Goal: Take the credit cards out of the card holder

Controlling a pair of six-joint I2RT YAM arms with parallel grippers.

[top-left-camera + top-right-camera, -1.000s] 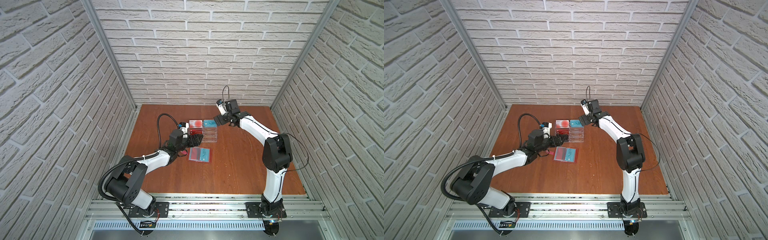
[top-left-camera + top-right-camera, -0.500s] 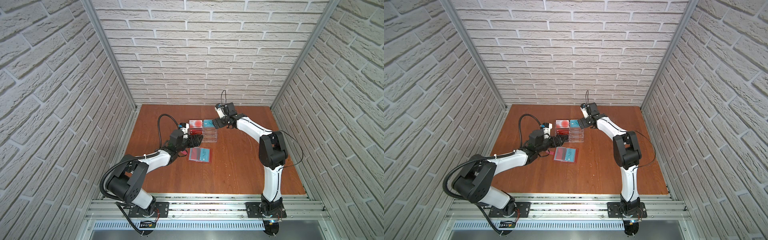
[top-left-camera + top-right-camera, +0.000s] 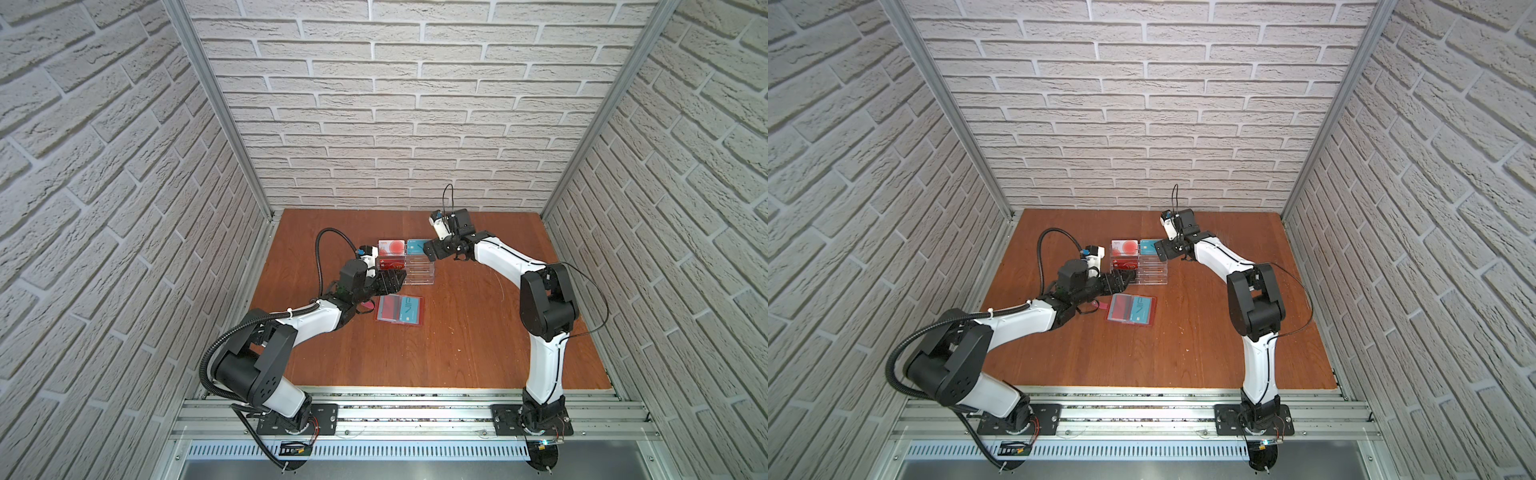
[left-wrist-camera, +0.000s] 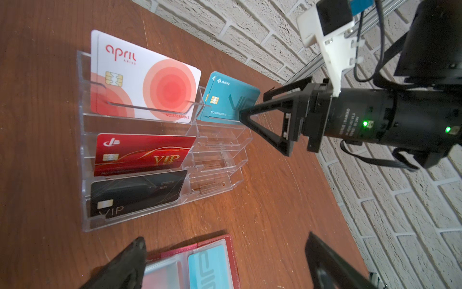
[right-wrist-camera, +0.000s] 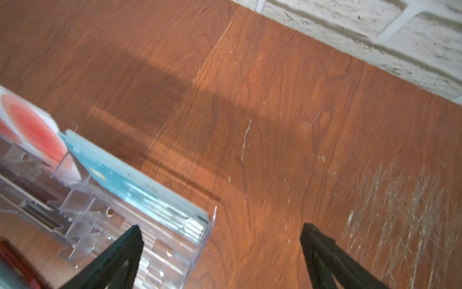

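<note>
Holder [image 4: 212, 243] is laid open on the bench [image 3: 457, 353], just in front of the clear stand [image 4: 215, 160]. A teal card [image 3: 409, 311] is sleeved inside it, and is not judged out yet. The left tool [image 4: 226, 246] is held over the holder's edge nearest the stand, spread wide and empty. The right tool [image 5: 221, 229], likewise wide and empty, is poised beside the stand's top tier. The holder is best pinned by one tool while a card's edge is pinched and drawn straight along its sleeve, lest the whole holder be dragged. Since a second earlier, the right tool has been brought nearer the stand; the rest is unchanged.
</note>
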